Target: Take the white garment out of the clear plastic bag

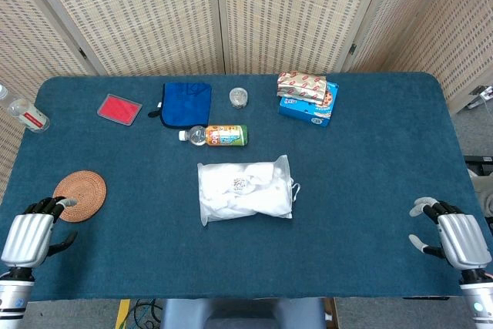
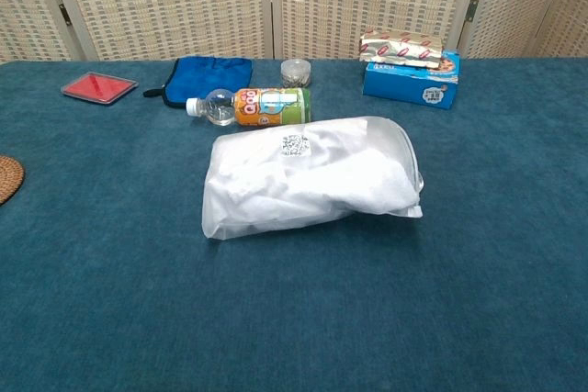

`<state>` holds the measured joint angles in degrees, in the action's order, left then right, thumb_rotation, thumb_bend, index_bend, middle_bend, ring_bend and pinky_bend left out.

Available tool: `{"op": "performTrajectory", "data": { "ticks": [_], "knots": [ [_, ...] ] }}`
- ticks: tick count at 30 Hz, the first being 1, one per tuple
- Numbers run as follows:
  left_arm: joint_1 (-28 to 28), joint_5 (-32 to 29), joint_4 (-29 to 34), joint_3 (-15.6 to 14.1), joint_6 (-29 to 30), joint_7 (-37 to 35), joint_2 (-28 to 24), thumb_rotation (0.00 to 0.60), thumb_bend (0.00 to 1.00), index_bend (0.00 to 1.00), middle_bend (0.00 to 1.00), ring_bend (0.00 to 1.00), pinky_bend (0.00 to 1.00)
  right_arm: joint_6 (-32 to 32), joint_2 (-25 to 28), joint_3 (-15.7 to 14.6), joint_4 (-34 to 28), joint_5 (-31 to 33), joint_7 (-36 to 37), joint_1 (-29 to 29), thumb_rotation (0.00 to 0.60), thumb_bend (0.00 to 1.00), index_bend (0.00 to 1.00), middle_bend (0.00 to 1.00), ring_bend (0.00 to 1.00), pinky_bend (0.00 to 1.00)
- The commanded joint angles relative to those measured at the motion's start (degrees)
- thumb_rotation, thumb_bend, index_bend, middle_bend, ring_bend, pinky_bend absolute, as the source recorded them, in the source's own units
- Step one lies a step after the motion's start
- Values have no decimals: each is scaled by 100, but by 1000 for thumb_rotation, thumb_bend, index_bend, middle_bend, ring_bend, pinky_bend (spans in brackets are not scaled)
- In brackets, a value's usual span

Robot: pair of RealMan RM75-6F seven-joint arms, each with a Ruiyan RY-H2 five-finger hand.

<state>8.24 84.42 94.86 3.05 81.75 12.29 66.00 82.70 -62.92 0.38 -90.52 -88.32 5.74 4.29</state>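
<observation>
Nearest the chest camera runs bare dark blue carpet-like surface [image 2: 294, 319], and just beyond it lies the clear plastic bag [image 2: 312, 185] with the white garment [image 2: 303, 192] folded inside, filling it into a soft, rounded bundle. A small printed square label sits on the bag's top face. In the head view the bag lies at the middle of the surface, its loose open-looking end to the right.

My left hand [image 1: 32, 233] hovers at the near left corner, fingers apart and holding nothing, well apart from the bag. Its fingertips are above the table just beside a round woven rattan coaster [image 1: 80, 196]. My right hand [image 1: 454, 235] hovers at the near right corner, also spread with nothing in it, equally well clear of the bag.

Along the far side, left to right: a clear bottle with a red label [image 1: 27, 115] at the left edge, a flat red square tray [image 1: 119, 109], a blue fabric pouch [image 1: 187, 103], an orange-labelled plastic bottle [image 1: 217, 135] lying on its side just behind the bag, a small round clear jar [image 1: 239, 97], and a blue box with red-and-white packets stacked on it [image 1: 308, 99].

Open blue surface stretches on both sides of the bag and along the near edge between my hands.
</observation>
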Motion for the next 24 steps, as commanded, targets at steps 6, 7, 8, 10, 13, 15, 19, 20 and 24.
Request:
{"op": "performTrajectory", "data": {
  "ticks": [6,7,8,10,13,15,19,20,24],
  "knots": [
    [60,33,95,61,32,-32,-21,600,250,309,272,259,347,85,-1,-15,-24,-67,71,-43,600,132,441,321,318,432],
    [73,34,127,70,23,-43,-30,600,250,308,261,259,348,93,15,1,-39,-58,89,-40,600,132,441,321,318,432],
    [89,38,161,78,12,-44,-42,600,250,307,254,259,350,96,33,19,-54,-47,116,-34,600,132,441,321,318,432],
    [135,69,245,90,-21,-26,-73,600,250,299,236,259,356,78,76,56,-76,-27,176,-7,600,132,441,321,318,432],
    [229,80,441,121,-126,-24,-129,600,230,256,215,254,358,56,102,99,-77,-12,209,30,600,132,441,321,318,432],
    [302,93,600,158,-187,-17,-153,600,177,211,205,247,358,60,93,115,-78,-14,234,41,600,133,441,321,318,432],
    [547,146,959,268,-397,29,-150,600,61,115,172,235,358,6,75,134,-44,-5,270,82,600,132,441,321,317,432],
    [618,143,1018,300,-466,74,-139,600,45,100,157,227,358,-8,72,138,-33,-1,265,93,600,132,441,321,317,432],
    [968,-43,1275,468,-860,351,-12,600,11,66,35,137,349,-25,48,154,-40,-12,269,123,600,132,441,321,317,432]
  ]
}}
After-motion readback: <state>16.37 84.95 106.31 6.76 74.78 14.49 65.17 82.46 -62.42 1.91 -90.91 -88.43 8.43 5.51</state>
